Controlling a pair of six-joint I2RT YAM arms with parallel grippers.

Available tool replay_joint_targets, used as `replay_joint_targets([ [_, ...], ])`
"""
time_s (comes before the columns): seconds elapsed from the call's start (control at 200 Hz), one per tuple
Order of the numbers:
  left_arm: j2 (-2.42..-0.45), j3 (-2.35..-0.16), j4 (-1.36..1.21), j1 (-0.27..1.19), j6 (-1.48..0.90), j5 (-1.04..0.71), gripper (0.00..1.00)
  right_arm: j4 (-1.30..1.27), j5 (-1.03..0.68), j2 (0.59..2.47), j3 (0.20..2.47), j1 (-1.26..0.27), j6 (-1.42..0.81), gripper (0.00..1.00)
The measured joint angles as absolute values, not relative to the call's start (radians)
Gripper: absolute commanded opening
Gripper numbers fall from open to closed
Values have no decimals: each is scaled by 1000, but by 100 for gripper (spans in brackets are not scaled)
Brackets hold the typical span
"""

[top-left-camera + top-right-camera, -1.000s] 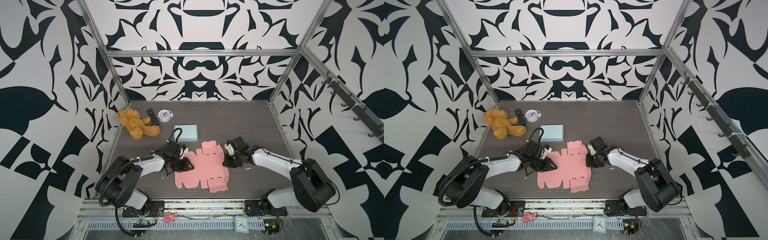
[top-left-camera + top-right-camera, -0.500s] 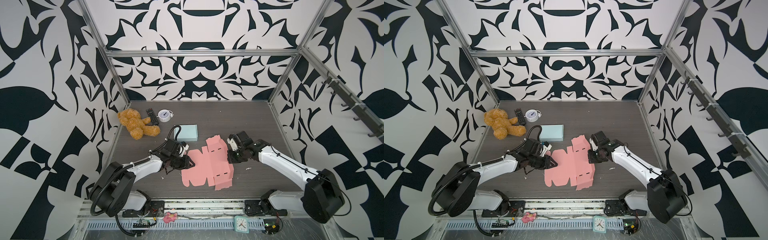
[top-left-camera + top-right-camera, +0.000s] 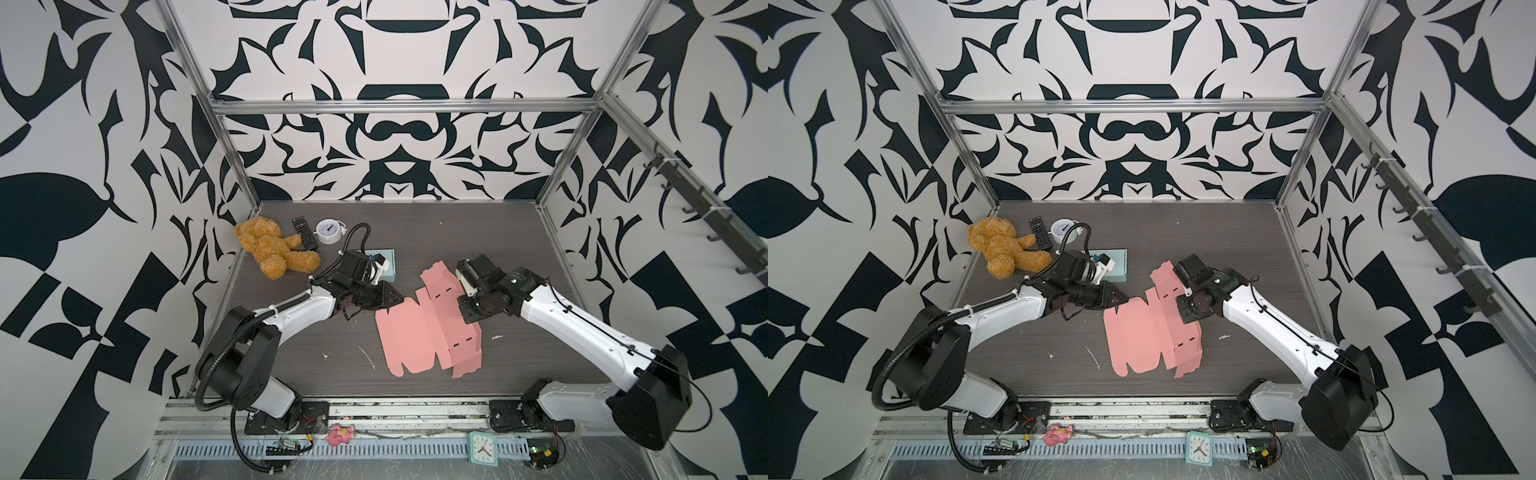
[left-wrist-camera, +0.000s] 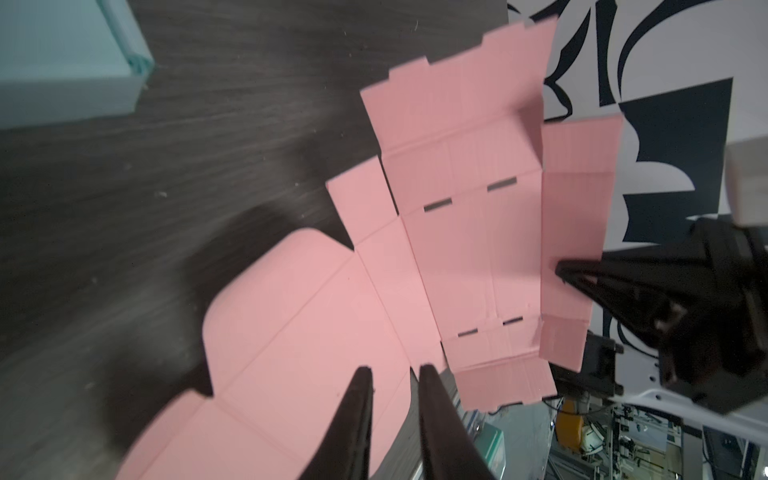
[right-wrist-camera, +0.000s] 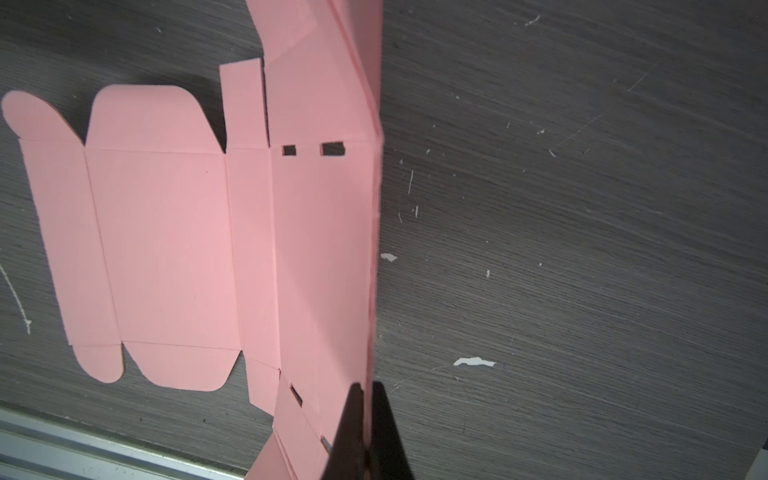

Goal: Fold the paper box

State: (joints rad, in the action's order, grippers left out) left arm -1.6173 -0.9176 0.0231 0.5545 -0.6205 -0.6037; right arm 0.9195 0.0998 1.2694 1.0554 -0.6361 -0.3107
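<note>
One pink paper box (image 3: 415, 332) lies unfolded in the middle of the bench (image 3: 478, 232), its side panel raised and pinched by the right fingers (image 5: 353, 432). The left fingers (image 4: 353, 428) are slightly spread at its opposite edge. One teal box (image 3: 390, 270), one teddy bear (image 3: 270, 249), one remote (image 3: 304, 232) and one white clock (image 3: 328, 231) sit back left, apart from the sheet.

1. The dark wood-grain worktop (image 3: 457, 232) is bare from 12 to 2 o'clock.
2. At 10 o'clock, a brown plush teddy bear (image 3: 270, 249), black remote control (image 3: 304, 232), round white alarm clock (image 3: 329, 231) and pale blue flat box (image 3: 1120, 266) crowd together.
3. A pink die-cut cardboard sheet (image 3: 411, 336) fills the centre, with bare room at 7 o'clock.
</note>
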Motion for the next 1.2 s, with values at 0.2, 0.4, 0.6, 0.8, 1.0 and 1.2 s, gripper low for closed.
replay_joint_targets([
  [0.2,-1795,-1044,1,523,-617,-617,2,925,133,1261,1063,-664,-310,0],
  [0.4,-1882,-1126,-10,508,-594,-619,0,925,139,1249,1073,-677,-305,0],
  [0.6,-1937,-1156,-26,509,-576,-627,0,923,143,1241,1076,-686,-297,0],
  [0.8,-1945,-1176,-28,519,-562,-632,0,918,142,1227,1078,-692,-289,0],
  [1.0,-1945,-1182,-37,538,-555,-634,0,910,142,1221,1078,-698,-288,0],
  [1.2,-1945,-1181,-43,557,-552,-634,0,901,142,1212,1078,-698,-285,0],
])
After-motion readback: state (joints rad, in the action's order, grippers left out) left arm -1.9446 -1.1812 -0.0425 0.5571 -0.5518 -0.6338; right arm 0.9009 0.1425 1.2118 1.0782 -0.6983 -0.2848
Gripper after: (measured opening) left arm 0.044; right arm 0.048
